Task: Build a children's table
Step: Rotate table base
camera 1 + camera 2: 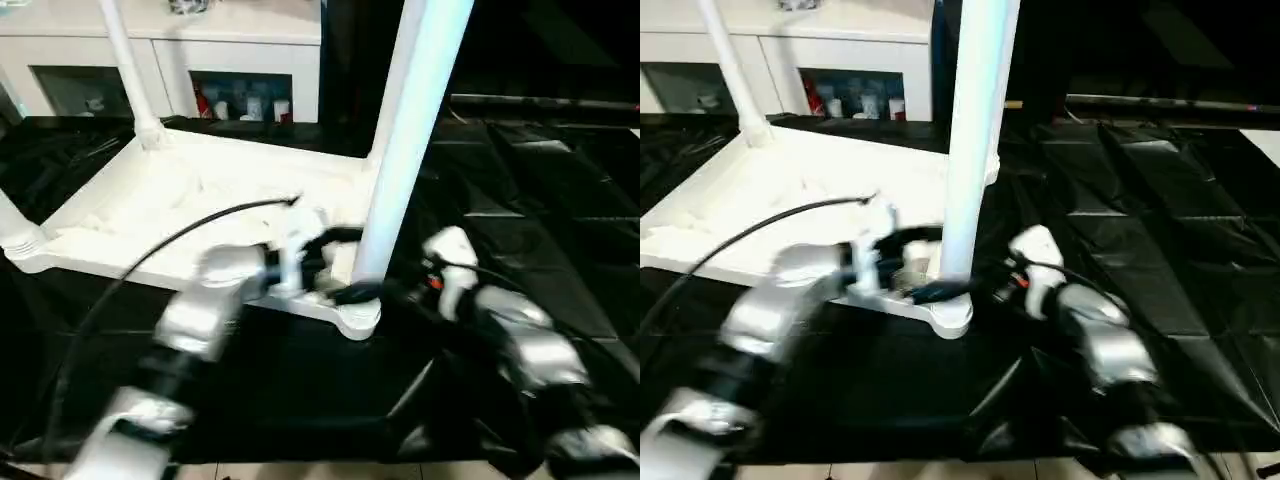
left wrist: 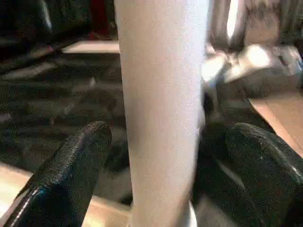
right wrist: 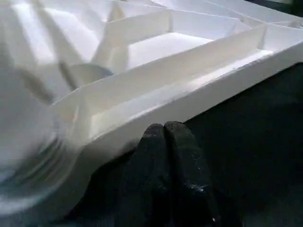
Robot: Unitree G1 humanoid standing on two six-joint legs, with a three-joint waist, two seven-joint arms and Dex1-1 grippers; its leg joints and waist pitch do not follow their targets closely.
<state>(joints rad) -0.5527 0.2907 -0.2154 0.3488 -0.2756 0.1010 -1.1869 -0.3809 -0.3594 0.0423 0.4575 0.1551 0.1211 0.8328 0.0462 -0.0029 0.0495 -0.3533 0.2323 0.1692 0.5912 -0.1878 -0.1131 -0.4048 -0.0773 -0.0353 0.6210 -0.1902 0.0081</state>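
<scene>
The white tabletop lies upside down on black sheeting, its ribbed underside facing up. Four white legs stand in corner sockets: a far-left one, one at the left edge, a tall near-right one and a far-right one partly hidden behind it. My left gripper is open around the base of that near-right leg, with one black finger on each side and small gaps to the leg. My right gripper is shut on nothing, its tips just below the tabletop's rim beside the same corner socket.
A white cabinet with glass doors stands behind the tabletop. Black sheeting stretches out to the right and in front. A black cable arcs over my left forearm. Pale floor shows at the near edge.
</scene>
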